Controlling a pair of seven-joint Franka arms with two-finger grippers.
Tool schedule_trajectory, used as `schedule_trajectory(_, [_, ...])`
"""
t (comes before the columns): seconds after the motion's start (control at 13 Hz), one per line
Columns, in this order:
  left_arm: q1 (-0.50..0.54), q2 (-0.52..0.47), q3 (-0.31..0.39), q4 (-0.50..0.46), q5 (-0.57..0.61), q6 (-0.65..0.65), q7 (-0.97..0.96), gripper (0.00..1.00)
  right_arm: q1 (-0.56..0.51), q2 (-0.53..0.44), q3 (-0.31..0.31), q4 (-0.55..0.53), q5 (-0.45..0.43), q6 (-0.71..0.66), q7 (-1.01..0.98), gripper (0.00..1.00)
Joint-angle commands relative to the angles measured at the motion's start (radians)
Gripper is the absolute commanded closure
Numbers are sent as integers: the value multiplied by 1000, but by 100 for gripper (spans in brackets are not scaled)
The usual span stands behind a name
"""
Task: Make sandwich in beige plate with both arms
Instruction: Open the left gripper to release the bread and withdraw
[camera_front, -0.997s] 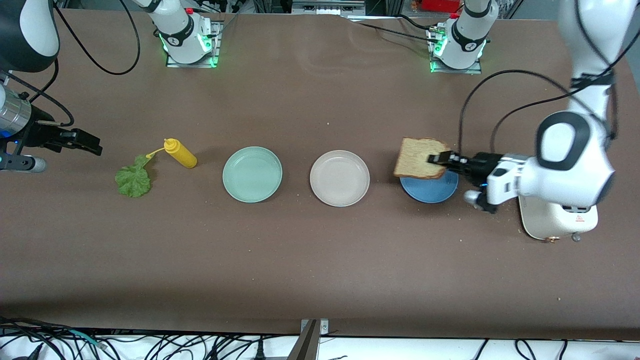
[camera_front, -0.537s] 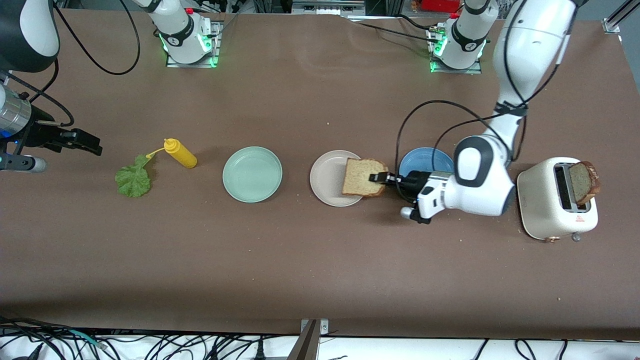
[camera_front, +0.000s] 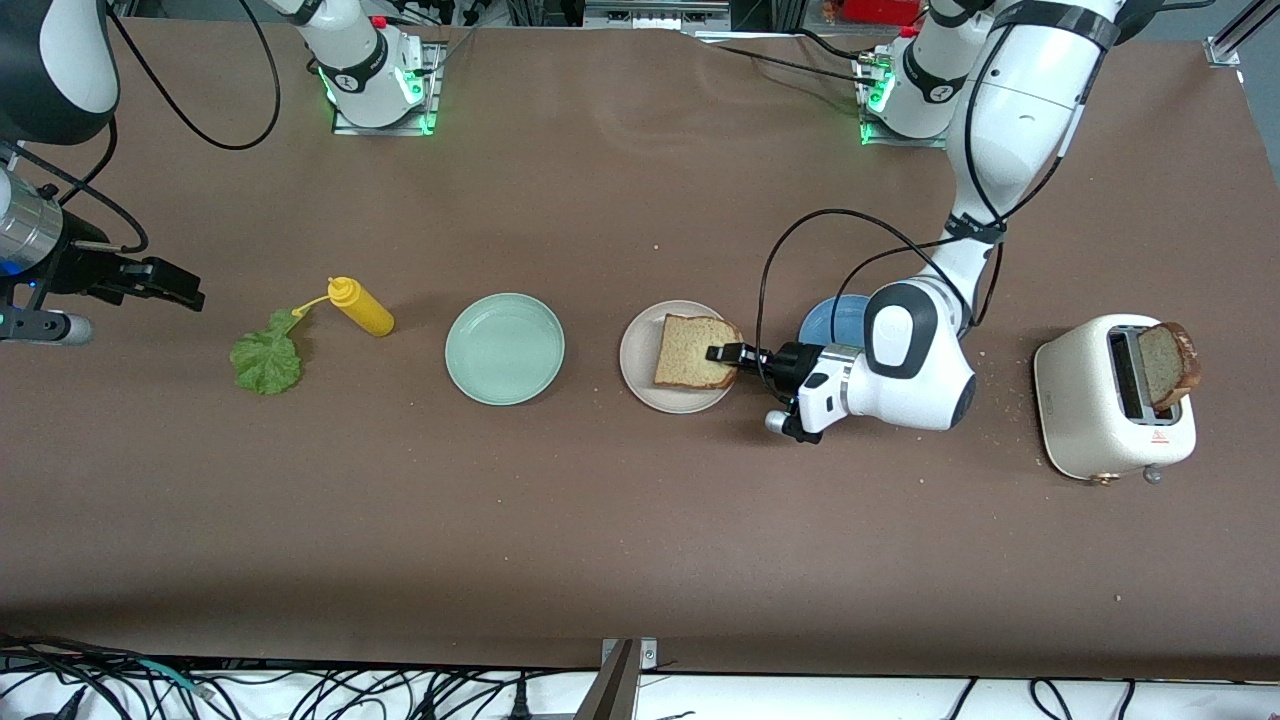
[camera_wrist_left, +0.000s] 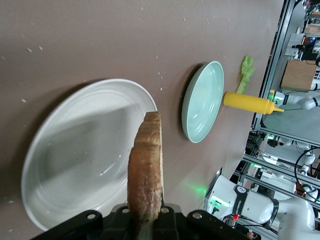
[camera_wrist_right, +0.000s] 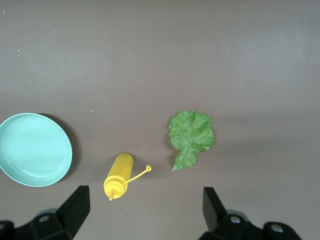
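A brown bread slice (camera_front: 693, 352) hangs flat over the beige plate (camera_front: 640, 365), on the side toward the left arm's end of the table. My left gripper (camera_front: 728, 354) is shut on its crust edge. The left wrist view shows the slice (camera_wrist_left: 146, 170) edge-on between the jaws of the left gripper (camera_wrist_left: 145, 220), above the plate's (camera_wrist_left: 75, 160) pale bowl; whether they touch I cannot tell. A second slice (camera_front: 1165, 362) stands in the toaster. The green lettuce leaf (camera_front: 266, 360) lies on the table. Above it waits my right gripper (camera_wrist_right: 145, 192), open and holding nothing.
A mint-green plate (camera_front: 505, 348) sits between the beige plate and a yellow squeeze bottle (camera_front: 363, 307) lying on its side. A blue plate (camera_front: 838, 318) is partly hidden under the left arm. The white toaster (camera_front: 1100, 400) stands at the left arm's end.
The left gripper has carried the bread slice from over the blue plate to over the beige plate and lowered it. The right arm has not moved.
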Motion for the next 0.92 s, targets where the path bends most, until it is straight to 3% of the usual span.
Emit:
schedule_trajectory(0.0, [-32, -13, 8, -48, -43, 52, 57, 100, -1, -11, 1, -1, 2, -8, -11, 0])
schedule_trajectory(0.46, [-37, -14, -6, -141, -186, 144, 268, 100, -1, -11, 1, -1, 2, -8, -11, 0])
schedule_trajectory(0.54, [-37, -14, -6, -141, -186, 143, 269, 80, -1, -11, 1, 0, 2, -8, -9, 0])
schedule_trajectory(0.61, [-35, -16, -6, -139, -184, 144, 271, 18, -1, -11, 1, 0, 3, -8, -9, 0])
schedule_trajectory(0.69, [-34, -24, -4, -139, -180, 144, 271, 0, -1, -11, 1, 0, 8, -8, -9, 0])
schedule_trajectory(0.84, [-37, -51, -3, -150, -169, 208, 271, 0, -1, -12, 1, 0, 10, -8, -14, 0])
